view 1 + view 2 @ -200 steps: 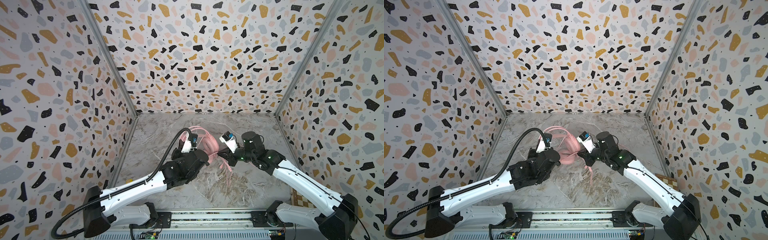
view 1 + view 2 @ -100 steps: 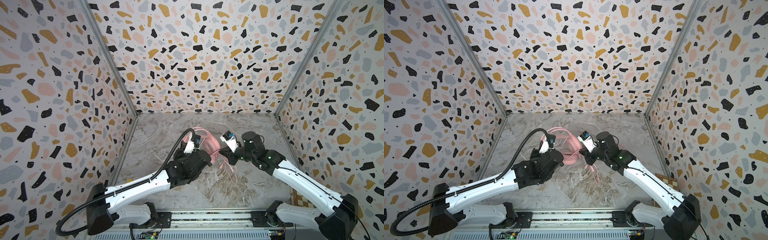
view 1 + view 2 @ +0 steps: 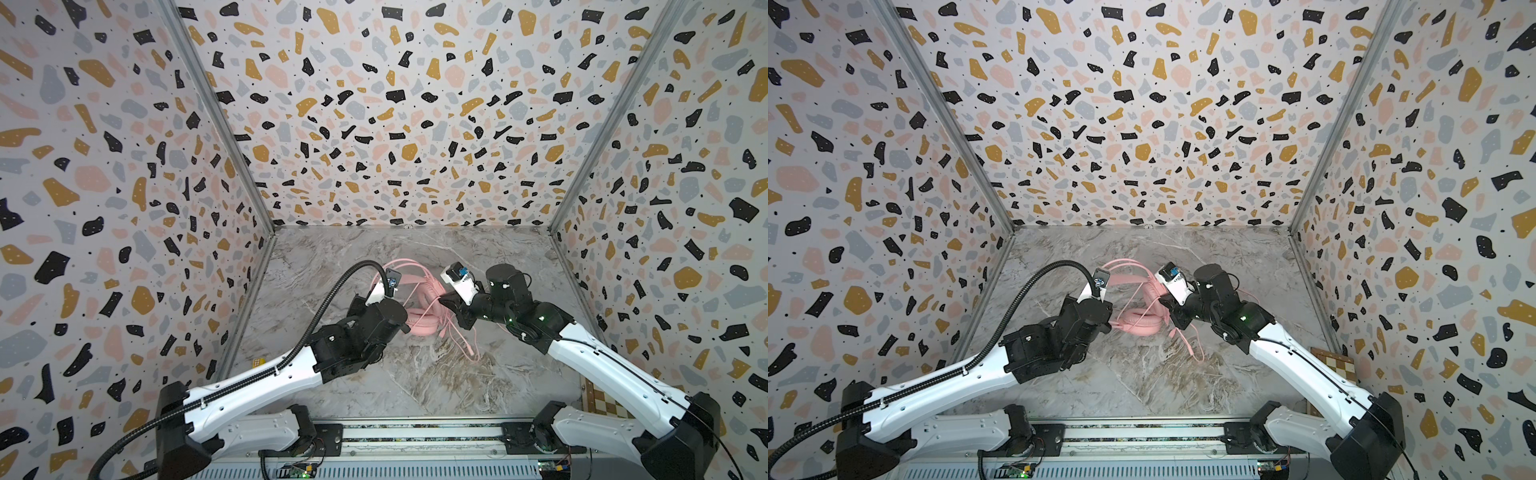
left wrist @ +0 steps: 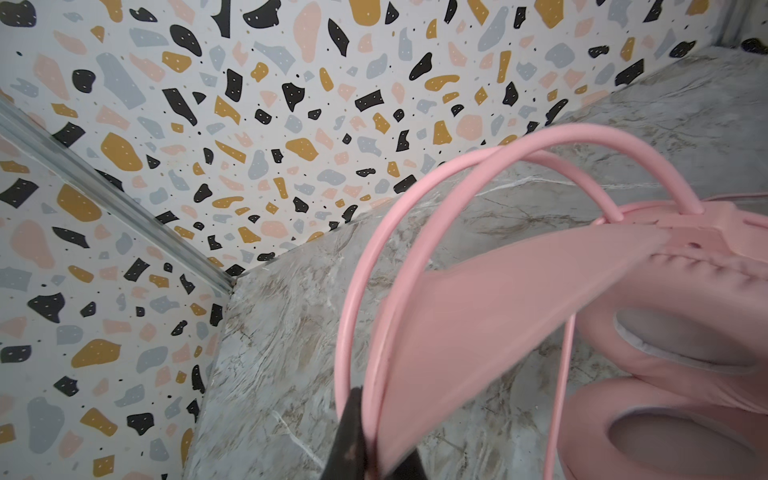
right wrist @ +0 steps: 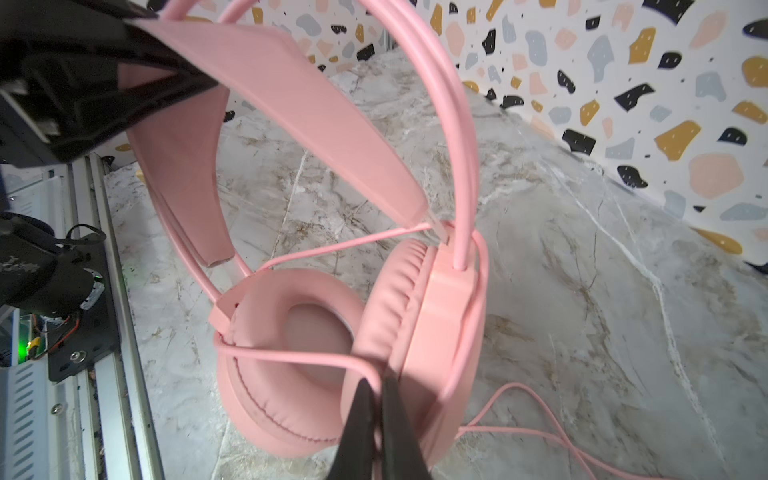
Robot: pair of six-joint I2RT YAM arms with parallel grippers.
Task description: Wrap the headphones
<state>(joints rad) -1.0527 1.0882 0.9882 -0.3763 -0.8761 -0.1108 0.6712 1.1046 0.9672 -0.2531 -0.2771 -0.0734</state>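
Note:
The pink headphones (image 3: 420, 321) (image 3: 1138, 323) hang above mid-floor between both arms, earcups low and headband raised toward the back. My left gripper (image 4: 376, 453) is shut on the headband, pinching a thin pink headband wire (image 4: 415, 199) and the flat strap (image 4: 478, 324); in both top views the left gripper (image 3: 406, 328) (image 3: 1111, 328) lies at the headphones' left side. My right gripper (image 5: 380, 399) (image 3: 445, 300) is shut on the thin pink cable (image 5: 291, 355) in front of the two earcups (image 5: 291, 332). Loose cable (image 3: 467, 345) trails on the floor.
Terrazzo-patterned walls (image 3: 374, 124) close in the marble floor (image 3: 415, 386) on three sides. A metal rail (image 3: 415, 436) runs along the front. A small yellow piece (image 3: 257, 362) lies at the floor's left edge, and a checkered board (image 3: 598, 399) shows at the right.
My left gripper has moved right and slightly toward the front with the headband in it. The hanging cable has shifted a little. The right arm has barely moved.

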